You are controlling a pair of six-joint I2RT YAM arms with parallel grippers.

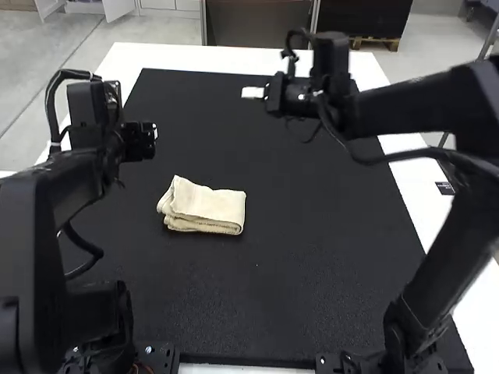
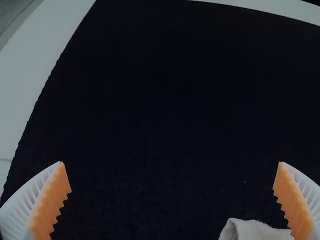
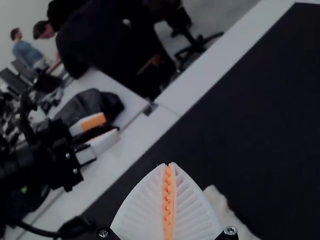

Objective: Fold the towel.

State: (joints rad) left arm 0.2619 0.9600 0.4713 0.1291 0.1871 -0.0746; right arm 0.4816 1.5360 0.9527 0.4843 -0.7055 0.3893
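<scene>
On the black mat (image 1: 312, 257), the towel (image 1: 207, 206) stretches sideways, left tool (image 1: 143, 141) open, right tool (image 1: 253, 93) closed.

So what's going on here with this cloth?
Two robot arms are at a towel-folding job, and neither is touching the towel right now. It lies folded into a small bundle, layers showing at its edge, on the black mat. The left gripper is open; the right gripper is closed on nothing, away from the towel.

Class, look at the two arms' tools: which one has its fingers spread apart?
The left arm's tool: its orange pads stand wide apart, whereas the right arm's tool has its pads pressed together.
</scene>
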